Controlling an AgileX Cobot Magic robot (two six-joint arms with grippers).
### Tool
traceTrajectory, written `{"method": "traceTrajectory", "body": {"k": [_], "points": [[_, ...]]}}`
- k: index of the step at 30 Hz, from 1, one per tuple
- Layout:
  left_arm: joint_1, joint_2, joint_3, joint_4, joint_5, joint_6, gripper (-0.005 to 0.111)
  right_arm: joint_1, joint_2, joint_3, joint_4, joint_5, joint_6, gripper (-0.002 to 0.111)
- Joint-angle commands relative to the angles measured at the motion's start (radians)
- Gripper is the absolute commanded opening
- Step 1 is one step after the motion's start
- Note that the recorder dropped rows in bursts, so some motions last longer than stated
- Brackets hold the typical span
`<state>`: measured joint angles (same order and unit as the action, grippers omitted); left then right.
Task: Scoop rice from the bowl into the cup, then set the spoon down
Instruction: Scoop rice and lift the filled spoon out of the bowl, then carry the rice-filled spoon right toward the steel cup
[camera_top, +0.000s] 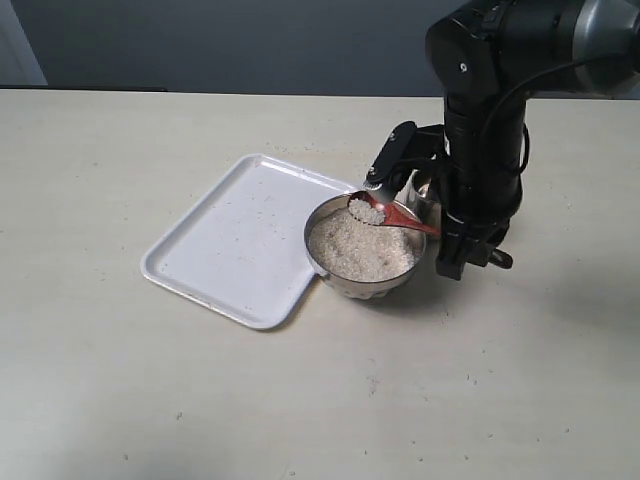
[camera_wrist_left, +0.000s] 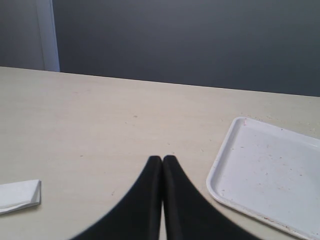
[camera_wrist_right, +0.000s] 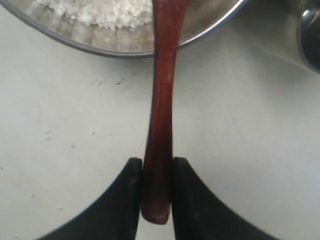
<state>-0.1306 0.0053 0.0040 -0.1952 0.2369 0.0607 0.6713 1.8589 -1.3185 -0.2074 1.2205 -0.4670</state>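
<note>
The steel bowl (camera_top: 345, 282) stands on the table, full of white rice (camera_top: 355, 245). The reddish-brown spoon (camera_top: 405, 219) hangs over the bowl's far side with a small heap of rice in its scoop. My right gripper (camera_top: 440, 236) is shut on the end of the spoon's handle (camera_wrist_right: 162, 125), beside the bowl's rim (camera_wrist_right: 100, 47). The small steel cup (camera_top: 428, 198) stands just behind the bowl, partly hidden by the arm; only its edge (camera_wrist_right: 311, 35) shows in the right wrist view. My left gripper (camera_wrist_left: 162, 159) is shut on nothing, over bare table left of the tray.
A white tray (camera_top: 230, 240) lies against the bowl's left side, its corner (camera_wrist_left: 270, 180) also in the left wrist view. A folded white paper (camera_wrist_left: 20, 195) lies on the table near my left gripper. The right arm's dark body (camera_top: 485, 130) rises in front of the cup.
</note>
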Motion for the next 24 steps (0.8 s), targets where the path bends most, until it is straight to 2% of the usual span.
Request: {"method": "traceTrajectory", "body": {"k": [1,24], "points": [[-0.001,-0.005,-0.004,0.002,-0.002,-0.006,0.001,-0.031,-0.01,-0.004,0.008,0.001,-0.013,-0.001],[-0.001,-0.005,-0.004,0.002,-0.002,-0.006,0.001,-0.055,-0.01,-0.002,-0.026,0.001,-0.022,-0.001]]}}
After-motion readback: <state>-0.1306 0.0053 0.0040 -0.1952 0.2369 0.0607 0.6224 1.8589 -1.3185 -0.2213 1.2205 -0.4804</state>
